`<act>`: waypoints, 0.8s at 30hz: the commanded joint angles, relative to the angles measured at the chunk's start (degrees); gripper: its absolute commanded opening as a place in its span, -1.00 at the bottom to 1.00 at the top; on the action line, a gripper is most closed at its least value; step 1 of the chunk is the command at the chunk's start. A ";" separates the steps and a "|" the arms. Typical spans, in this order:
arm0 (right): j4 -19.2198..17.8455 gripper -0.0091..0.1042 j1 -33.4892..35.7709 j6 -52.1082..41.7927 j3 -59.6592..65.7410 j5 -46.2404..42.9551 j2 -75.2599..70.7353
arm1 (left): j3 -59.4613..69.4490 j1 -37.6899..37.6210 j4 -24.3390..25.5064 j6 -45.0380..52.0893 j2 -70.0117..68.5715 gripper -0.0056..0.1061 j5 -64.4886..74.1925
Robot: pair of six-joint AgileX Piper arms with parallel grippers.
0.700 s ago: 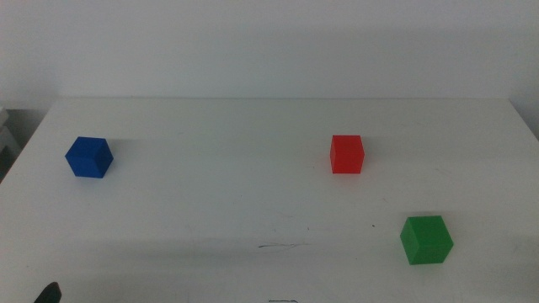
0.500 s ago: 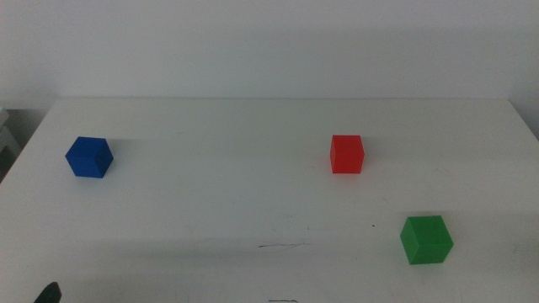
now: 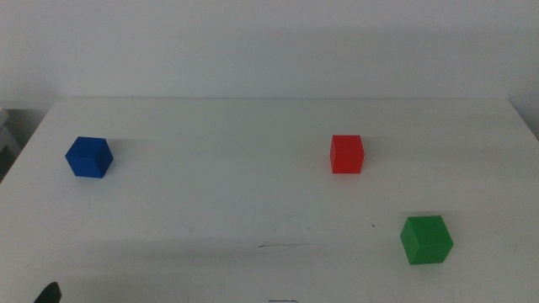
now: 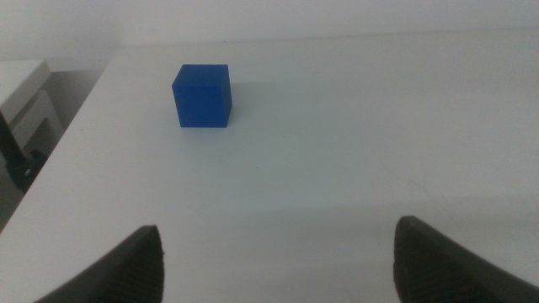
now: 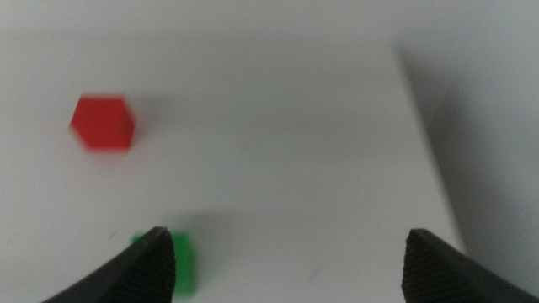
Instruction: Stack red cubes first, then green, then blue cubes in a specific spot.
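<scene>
three cubes apart, both grippers empty

the red cube [image 3: 347, 154], green cube [image 3: 426, 239] and blue cube [image 3: 88, 157] sit well apart on the white table [image 3: 219, 177]. the pencil line [image 3: 282, 246] lies bare near the front edge. the left gripper [image 4: 274, 257] and right gripper [image 5: 286, 265] both gape wide, holding nothing.

White table [image 3: 210, 194] carries blue cube [image 3: 89, 157], red cube [image 3: 347, 154], green cube [image 3: 426, 240], well apart.

The left gripper [image 4: 274, 252] and right gripper [image 5: 286, 261] each show two dark, matte fingers with rounded tips.
</scene>
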 commanded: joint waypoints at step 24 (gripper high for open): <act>2.84 0.82 24.60 10.49 -44.75 19.60 52.50 | -0.02 0.06 -0.43 -0.51 -1.50 0.77 -4.48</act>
